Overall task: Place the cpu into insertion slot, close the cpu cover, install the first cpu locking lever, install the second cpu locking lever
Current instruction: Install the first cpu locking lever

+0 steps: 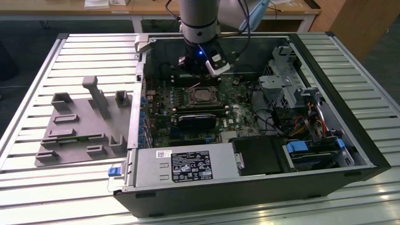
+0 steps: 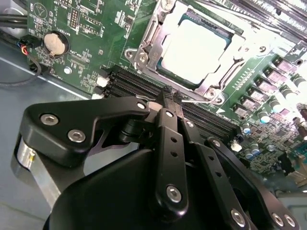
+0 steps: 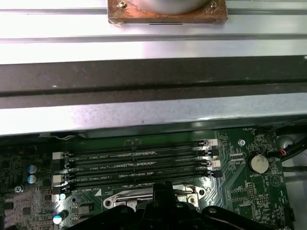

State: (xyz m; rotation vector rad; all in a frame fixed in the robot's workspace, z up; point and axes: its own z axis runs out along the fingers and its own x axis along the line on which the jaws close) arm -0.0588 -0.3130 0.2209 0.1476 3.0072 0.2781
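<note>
The gripper point(image 2: 172, 98) of the single arm hangs inside an open computer case point(image 1: 250, 197), fingers point(image 2: 168, 143) drawn narrow with no gap visible at the tips. Whether they pinch anything cannot be told. In the second wrist view the tips stand over the black memory slots point(image 2: 129, 84), just beside the insertion slot point(image 2: 136, 56) on the green motherboard point(image 2: 96, 28).

The cpu point(image 2: 194, 50) lies flat inside the insertion slot, silver-grey top facing up. The cpu cover point(image 2: 152, 24) appears to be lying down around the cpu, its cut-out framing the chip. A thin bright wire point(image 2: 199, 101), possibly a locking lever, starts close to the fingertips and runs to the insertion slot's corner, at a slant to the memory slots. Whether it is latched cannot be told.

So the slot's metalwork lies just ahead of the tips, across the last memory slot, long side square to the fingers.

In the first wrist view the gripper point(image 3: 163, 191) sits against the slot's silvery rim point(image 3: 124, 197), with the memory slots point(image 3: 139, 163) beyond it. A coin battery point(image 3: 259, 163) lies further from the insertion slot, off the end of the memory slots.

In the exterior view the gripper point(image 1: 198, 77) hovers close above the memory slots behind the cpu point(image 1: 201, 95). A grey parts fixture point(image 1: 81, 126) rests well apart from the insertion slot, outside the case.
</note>
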